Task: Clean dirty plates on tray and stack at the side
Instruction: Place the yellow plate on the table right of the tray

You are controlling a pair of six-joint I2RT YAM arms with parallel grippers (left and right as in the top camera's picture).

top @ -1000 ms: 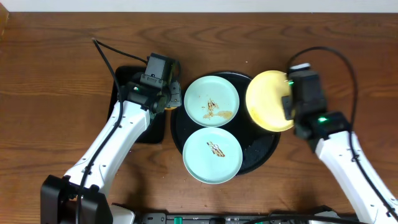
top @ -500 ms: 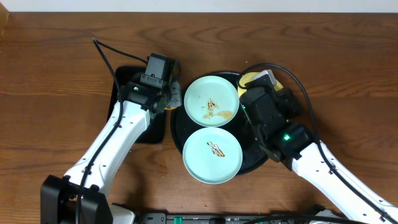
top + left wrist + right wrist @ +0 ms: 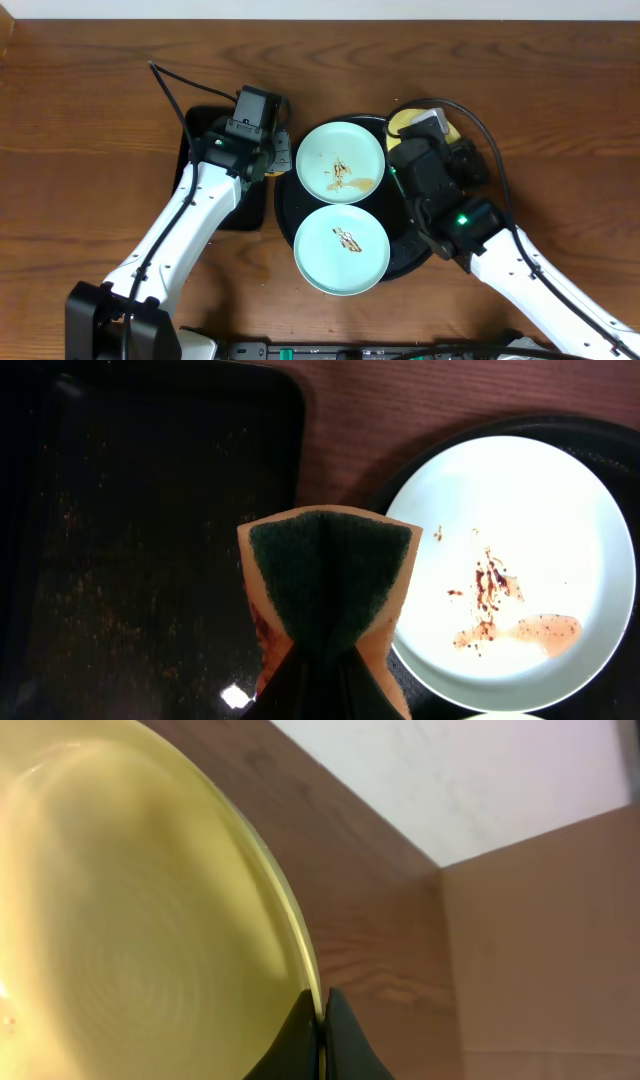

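Two pale aqua plates with brown smears lie on the round black tray (image 3: 430, 245): one at the back (image 3: 340, 162), also in the left wrist view (image 3: 510, 560), and one at the front (image 3: 341, 249). The pale yellow plate (image 3: 402, 122) is mostly hidden under my right arm; its rim is pinched in my right gripper (image 3: 322, 1010), and the plate (image 3: 130, 920) fills the left half of that view, tilted. My left gripper (image 3: 330, 660) is shut on a green and tan sponge (image 3: 330, 575), held over the gap between the rectangular tray and the back aqua plate.
A smaller rectangular black tray (image 3: 215, 215) lies left of the round tray, also in the left wrist view (image 3: 140, 530). Bare wood tabletop (image 3: 560, 110) surrounds both. A black cable (image 3: 165, 80) runs at back left.
My right arm swung in over the round tray's right side, carrying the yellow plate from flat and open to view to tilted and mostly hidden beneath the arm. The left arm stayed still.
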